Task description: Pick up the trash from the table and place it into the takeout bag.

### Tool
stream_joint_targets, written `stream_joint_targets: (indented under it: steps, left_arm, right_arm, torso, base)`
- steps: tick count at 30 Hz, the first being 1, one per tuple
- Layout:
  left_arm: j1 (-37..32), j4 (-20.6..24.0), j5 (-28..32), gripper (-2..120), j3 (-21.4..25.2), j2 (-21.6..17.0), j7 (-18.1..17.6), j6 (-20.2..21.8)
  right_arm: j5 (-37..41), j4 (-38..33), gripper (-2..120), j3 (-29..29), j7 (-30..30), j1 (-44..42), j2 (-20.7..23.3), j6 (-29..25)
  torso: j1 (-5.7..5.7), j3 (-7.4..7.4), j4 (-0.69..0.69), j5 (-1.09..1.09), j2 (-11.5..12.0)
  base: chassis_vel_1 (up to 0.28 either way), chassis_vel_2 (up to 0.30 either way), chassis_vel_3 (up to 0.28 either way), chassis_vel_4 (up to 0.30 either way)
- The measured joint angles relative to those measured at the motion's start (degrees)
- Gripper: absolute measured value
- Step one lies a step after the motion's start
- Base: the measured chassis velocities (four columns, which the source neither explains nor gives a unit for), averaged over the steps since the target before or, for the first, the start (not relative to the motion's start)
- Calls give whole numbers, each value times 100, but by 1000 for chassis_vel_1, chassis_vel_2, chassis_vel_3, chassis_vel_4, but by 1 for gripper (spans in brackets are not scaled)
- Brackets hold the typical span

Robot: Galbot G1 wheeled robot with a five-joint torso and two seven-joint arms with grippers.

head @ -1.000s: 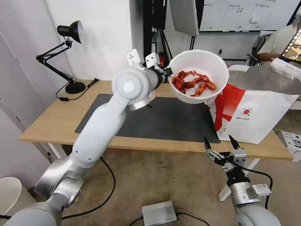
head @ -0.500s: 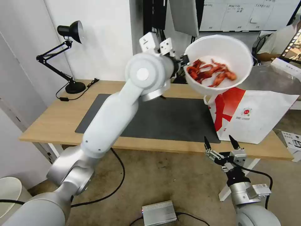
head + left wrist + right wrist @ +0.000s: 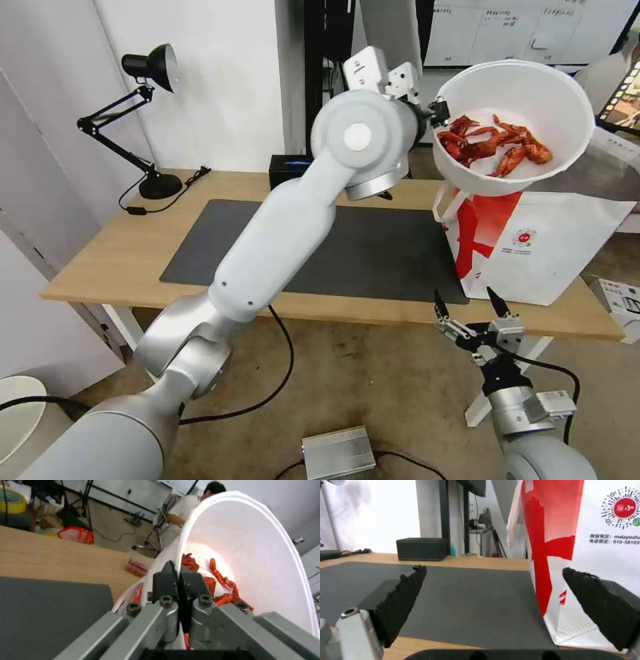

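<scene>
A white bowl (image 3: 527, 87) with red shells (image 3: 497, 143) hangs in the air, tilted, above the open top of the white-and-red takeout bag (image 3: 540, 243). My left gripper (image 3: 437, 112) is shut on the bowl's rim; the left wrist view shows its fingers (image 3: 166, 581) pinching the rim of the bowl (image 3: 246, 555), with shells (image 3: 221, 580) inside. My right gripper (image 3: 469, 303) waits open just in front of the table's front edge, above the height of its top, its pads (image 3: 403, 600) apart, facing the bag (image 3: 583, 555). The table (image 3: 113, 253) carries a dark grey mat (image 3: 363, 250).
A black desk lamp (image 3: 143, 113) stands at the table's back left. A black rectangular box (image 3: 288, 170) sits at the back behind the mat, and it is also in the right wrist view (image 3: 421, 548). A metal box (image 3: 337, 453) lies on the floor.
My left arm has carried the bowl up and to the right, from beside the bag to above its opening. The right arm has not moved.
</scene>
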State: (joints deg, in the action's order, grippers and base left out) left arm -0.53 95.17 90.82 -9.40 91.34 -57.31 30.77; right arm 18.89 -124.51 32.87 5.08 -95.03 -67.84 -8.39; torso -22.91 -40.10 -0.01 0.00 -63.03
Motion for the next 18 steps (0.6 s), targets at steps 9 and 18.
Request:
stream_joint_targets:
  steps: [9, 18]
  left_arm:
    - [218, -353, -103, 0, -232, 8, 247, -154]
    - [368, -562, -147, 0, -468, 8, 346, -366]
  right_arm:
    - [0, 0, 100, 0, 0, 0, 0, 0]
    - [0, 0, 100, 0, 0, 0, 0, 0]
  torso:
    - [0, 0, 0, 0, 0]
    - [0, 0, 1, 0, 0]
  base:
    - [0, 0, 0, 0]
    - [0, 0, 0, 0]
